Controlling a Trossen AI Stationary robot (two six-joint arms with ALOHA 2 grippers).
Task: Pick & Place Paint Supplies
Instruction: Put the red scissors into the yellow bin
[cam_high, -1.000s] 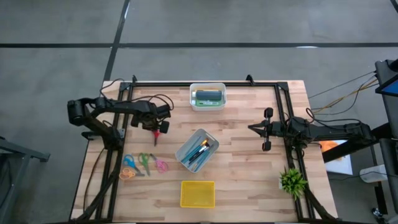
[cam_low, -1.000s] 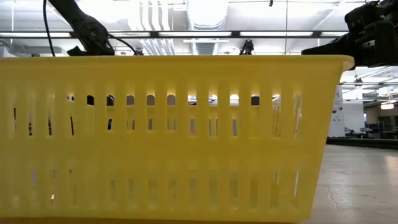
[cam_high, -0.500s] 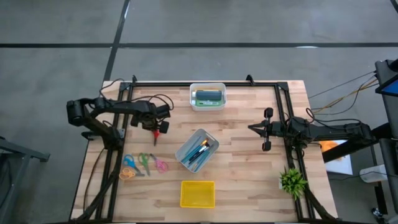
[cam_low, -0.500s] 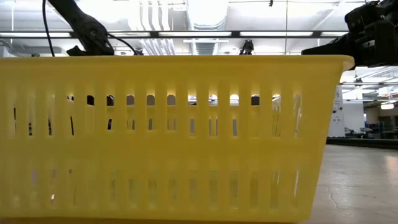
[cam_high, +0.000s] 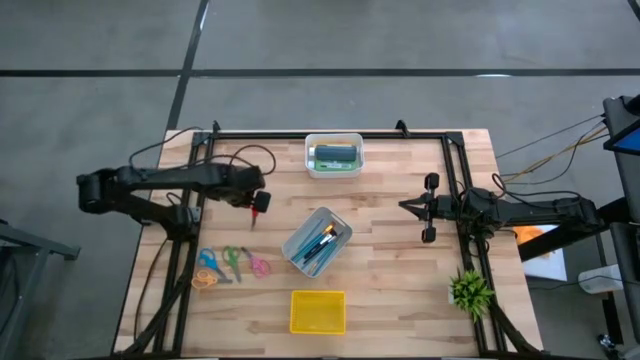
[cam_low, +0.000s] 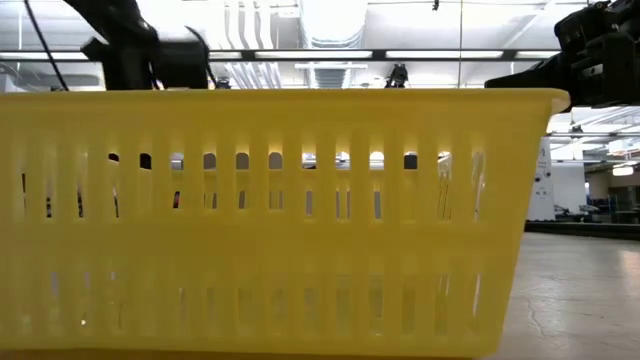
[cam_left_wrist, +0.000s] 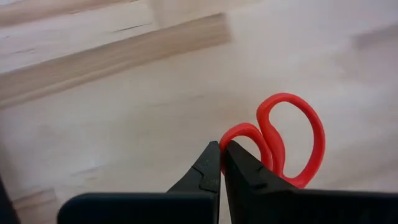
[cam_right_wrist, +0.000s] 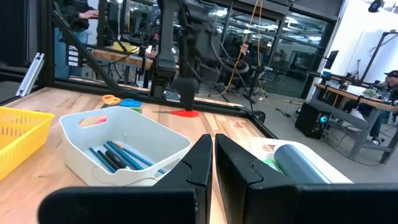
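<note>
Pale wooden planks fill the left wrist view, and just above them the left gripper has its two dark fingers pressed together with no gap, their tips at the loops of a pair of red scissors. Whether the tips pinch a loop or merely sit in front of it, I cannot tell. From above, this gripper hangs over the table's left half with the red scissors under it, between the white bin at the far edge and more scissors in blue, green, pink and orange nearer the front.

The paint supplies lie elsewhere: the brushes rest in the grey tray at the table's middle, and a dark tube lies in the white bin. Scissors are not paint supplies, so the main risk is effort spent on the wrong thing. With only a thin loop to catch, if held at all, the scissors could swing or slip, and a low sweep could knock the grey tray close by.

The right gripper waits at the right side, fingers close together with only a thin slit between them, empty.

The yellow basket blocks nearly the whole low view, hiding the tabletop. The scissors' blades are hidden in the left wrist view, and the bin's other contents are unclear.
</note>
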